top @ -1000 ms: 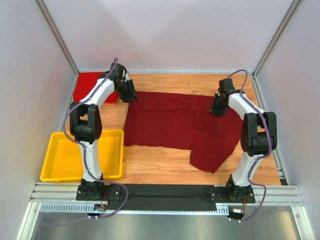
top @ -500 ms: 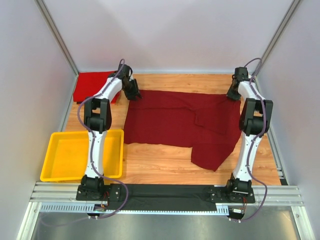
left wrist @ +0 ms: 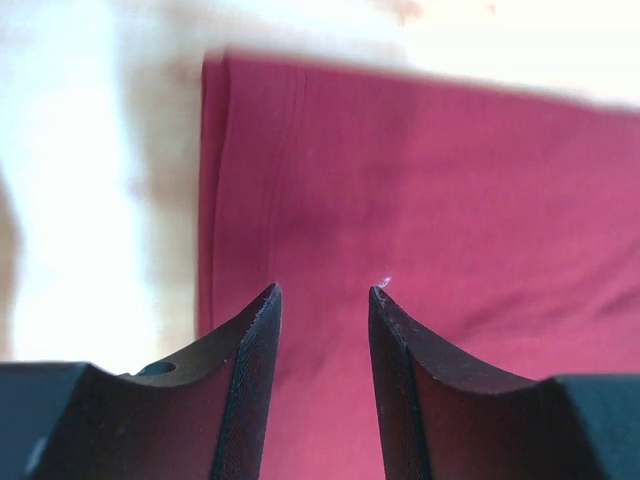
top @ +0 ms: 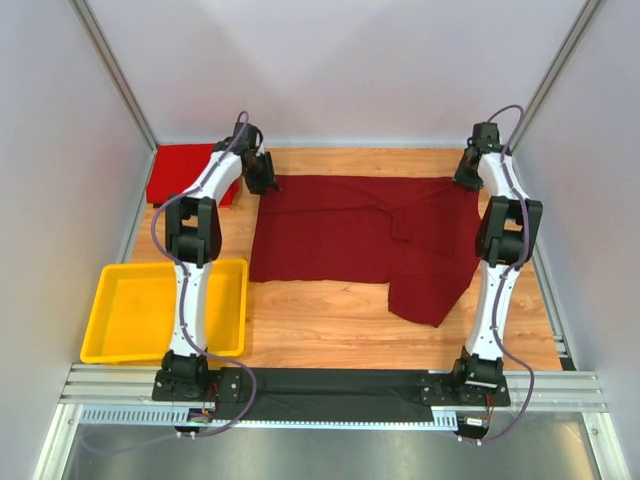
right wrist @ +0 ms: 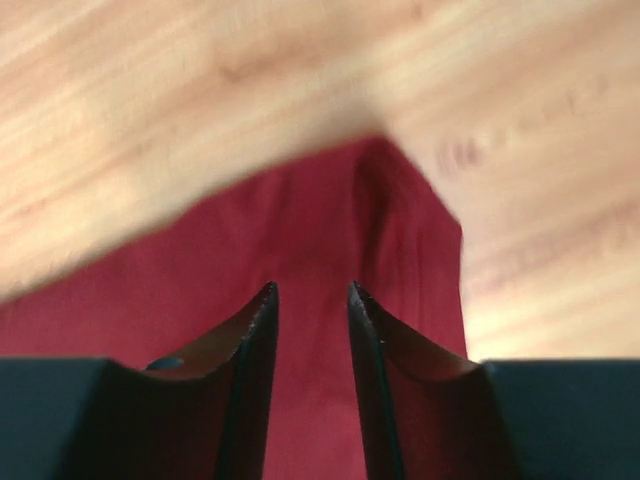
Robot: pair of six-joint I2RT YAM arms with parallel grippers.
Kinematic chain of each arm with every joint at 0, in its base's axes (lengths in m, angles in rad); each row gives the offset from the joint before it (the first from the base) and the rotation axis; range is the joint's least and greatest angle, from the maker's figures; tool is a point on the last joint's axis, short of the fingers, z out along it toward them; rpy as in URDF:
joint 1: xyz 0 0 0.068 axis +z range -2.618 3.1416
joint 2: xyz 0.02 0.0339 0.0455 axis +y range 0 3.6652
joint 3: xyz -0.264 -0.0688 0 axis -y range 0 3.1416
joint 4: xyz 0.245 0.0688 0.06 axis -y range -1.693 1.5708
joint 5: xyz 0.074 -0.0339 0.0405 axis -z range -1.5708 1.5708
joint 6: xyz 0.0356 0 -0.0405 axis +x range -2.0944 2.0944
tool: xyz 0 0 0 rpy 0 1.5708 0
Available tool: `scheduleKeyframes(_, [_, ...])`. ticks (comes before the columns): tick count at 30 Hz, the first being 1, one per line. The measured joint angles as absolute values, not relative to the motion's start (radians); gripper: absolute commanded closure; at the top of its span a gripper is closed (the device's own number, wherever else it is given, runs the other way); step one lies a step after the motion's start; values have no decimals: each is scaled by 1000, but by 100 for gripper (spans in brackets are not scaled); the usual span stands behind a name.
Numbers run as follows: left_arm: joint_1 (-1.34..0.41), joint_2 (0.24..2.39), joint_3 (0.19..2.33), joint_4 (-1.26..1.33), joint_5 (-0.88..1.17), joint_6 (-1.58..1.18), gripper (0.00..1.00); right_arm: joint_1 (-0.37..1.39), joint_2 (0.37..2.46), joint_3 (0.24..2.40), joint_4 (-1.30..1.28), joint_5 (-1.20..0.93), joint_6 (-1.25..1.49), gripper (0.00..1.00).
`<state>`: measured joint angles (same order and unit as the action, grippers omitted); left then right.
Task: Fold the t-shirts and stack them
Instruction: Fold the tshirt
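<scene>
The maroon shirt (top: 340,230) lies spread flat across the middle of the table (top: 320,335), its far edge running straight between the two arms. The left tool (left wrist: 322,290) sits over its upper-left corner and the right tool (right wrist: 310,286) over its upper-right corner. Each has its fingers a little apart, pinching nothing. A thin strip of bare wood runs behind the shirt, a wider one in front. The red shirt (top: 180,172) lies folded at upper left and the tray (top: 130,354) at lower left, both clear of it.
</scene>
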<state>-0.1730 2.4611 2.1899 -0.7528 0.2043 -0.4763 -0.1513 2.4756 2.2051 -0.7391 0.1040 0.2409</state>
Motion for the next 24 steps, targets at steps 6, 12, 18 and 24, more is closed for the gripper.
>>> scheduleKeyframes(6, [-175,2142,1950,-809,200,-461,52,-144,2115,1881,-855,92,390,57])
scheduleKeyframes(12, [-222,1735,1649,-782,226,-456,52,-131,1585,1330,-875,71,584,53])
scheduleKeyframes(18, [-245,1607,1378,-763,277,-458,49,-131,1370,954,-921,84,675,48])
scheduleKeyframes(24, [-239,1568,1143,-723,232,-508,49,-131,1214,757,-920,84,735,47])
